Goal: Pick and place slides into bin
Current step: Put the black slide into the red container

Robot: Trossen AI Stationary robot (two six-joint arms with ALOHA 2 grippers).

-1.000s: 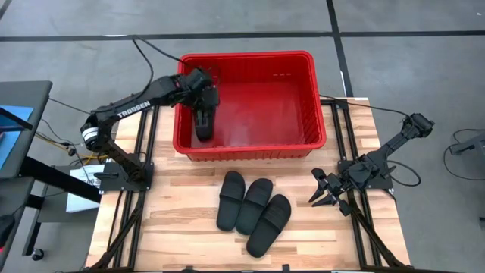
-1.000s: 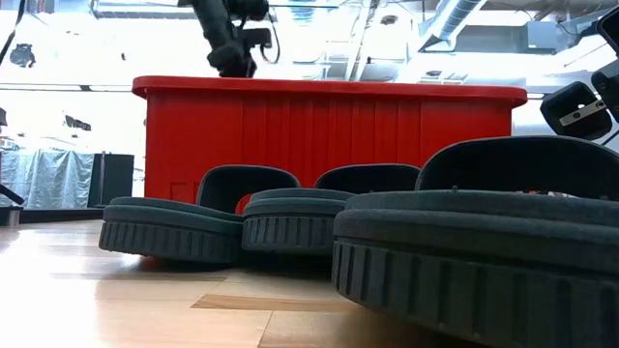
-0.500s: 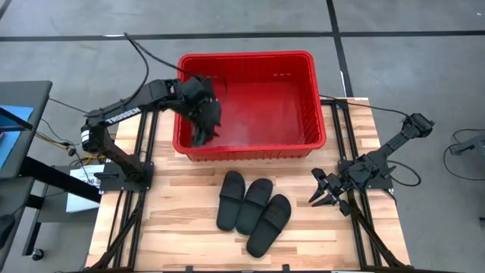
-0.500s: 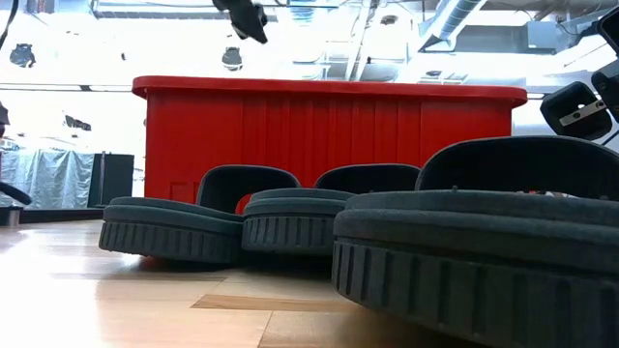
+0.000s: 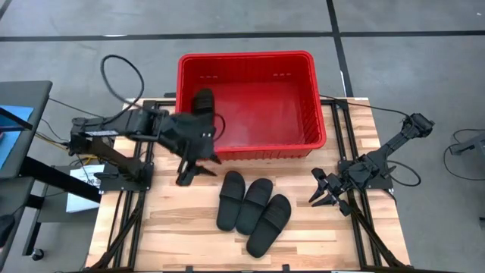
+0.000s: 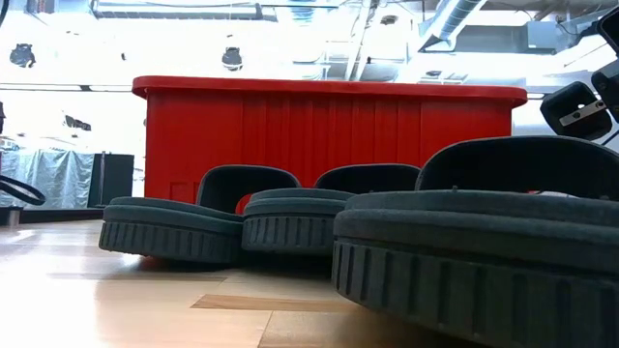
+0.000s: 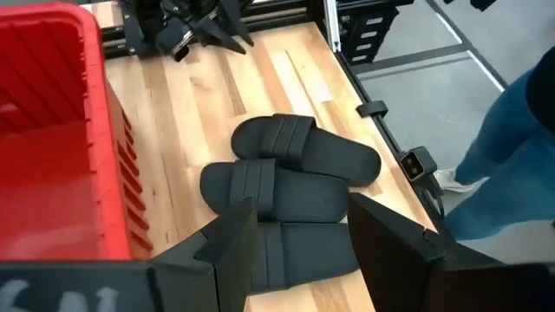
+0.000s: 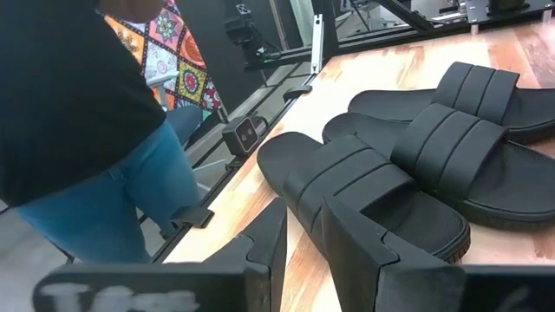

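Note:
Three black slides (image 5: 255, 206) lie sole-down, side by side, on the wooden table in front of the red bin (image 5: 303, 140). The low view shows them in a row (image 6: 309, 217) before the bin (image 6: 329, 135). Another slide (image 5: 203, 101) lies inside the bin at its left end. My left gripper (image 5: 195, 170) hangs open above the table between the bin's near wall and the slides (image 7: 295, 178), with nothing between its fingers. My right gripper (image 5: 322, 193) waits at the table's right edge, its fingers a little apart (image 8: 302, 251), pointing at the slides (image 8: 390, 182).
A person in jeans (image 7: 512, 156) stands just off the table, also seen in the right wrist view (image 8: 87, 130). Black frame rails (image 5: 140, 152) run along both sides of the table. Bare wood (image 5: 182, 227) lies left of the slides.
My left gripper has risen out of the bin's left end, swung over the near wall toward the table's near edge and tipped up from pointing steeply down. It stays open. The slide in the bin has stayed where it lay.

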